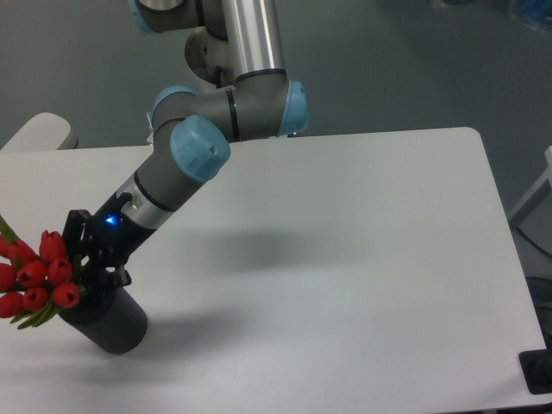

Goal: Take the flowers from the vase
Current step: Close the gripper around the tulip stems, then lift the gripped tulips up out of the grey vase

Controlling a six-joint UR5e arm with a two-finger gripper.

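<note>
The gripper (86, 263) reaches down and to the left from the arm (194, 142), and its black fingers (76, 231) sit just above the mouth of the vase (110, 317), right where the tulip stems leave it. They appear pressed in around the stems, though the pinch itself is hidden behind the gripper body and the leaves, so whether they truly clamp the stems I cannot tell. The flowers (39, 274), a bunch of closed red tulip buds with green leaves, lean out to the left of the vase, partly cut off by the picture's left edge; their stems seem to run down into the vase opening. The dark grey vase stands upright on the white tabletop (345, 259), near its front left corner.

By my reading, the step in hand is the grasp at the stems, with the lift not yet completed. The next move calls for drawing the bunch straight up out of the vase, so the stems slide free rather than drag the vase along or tip it over
</note>
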